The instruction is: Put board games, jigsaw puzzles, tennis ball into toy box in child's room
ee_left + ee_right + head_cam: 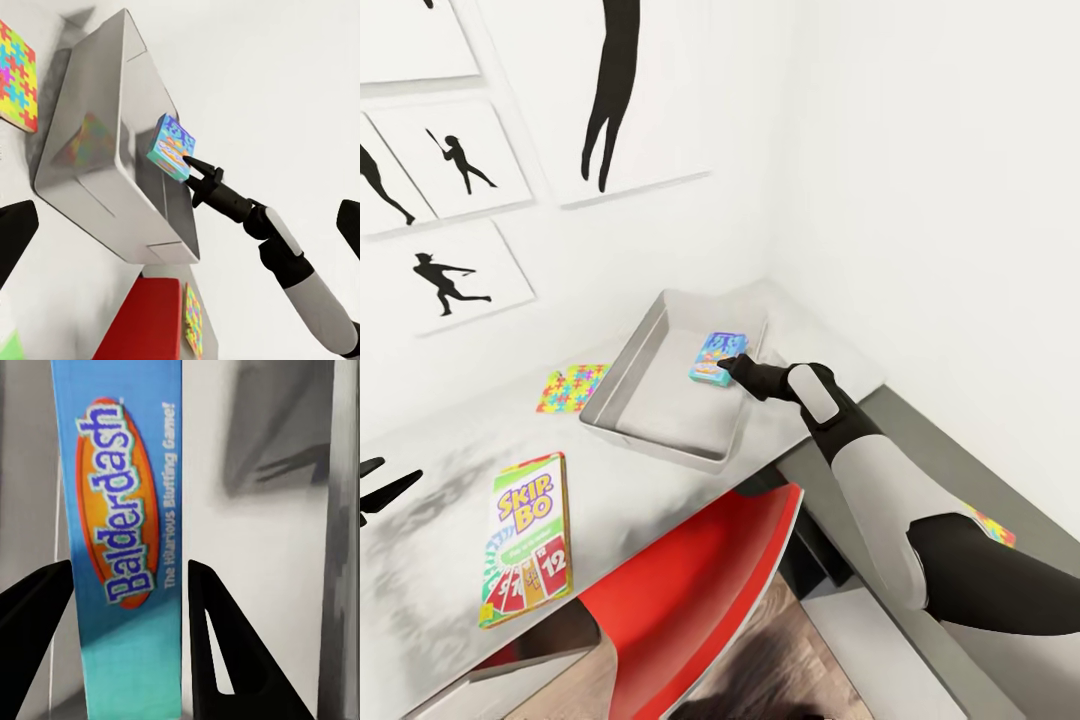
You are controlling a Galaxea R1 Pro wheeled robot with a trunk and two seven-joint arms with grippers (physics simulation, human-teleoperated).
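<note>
Red chair (pixel 700 590) is tucking under the table's (pixel 450 470) near edge. SKIP BO board game (pixel 528 537) is lying flat on the near tabletop, face up. Left gripper (pixel 382 490) is hovering at the table's left edge, black fingers spread, nothing between them. Right arm is reaching over the toy box's (pixel 650 400) rim; right gripper (pixel 728 366) is pinching the Balderdash board game (pixel 717 358) by its narrow edge, fingers (pixel 217 645) pressing on both sides. That game is hanging inside the bin, tilted; whether it touches the floor of the bin cannot be told. Jigsaw puzzle (pixel 571 387) is lying flat on the table just beside the bin's left wall. Second jigsaw puzzle (pixel 193 318) is sitting lower, beside the chair. Silhouette prints (pixel 455 270) are hanging on the far wall.
</note>
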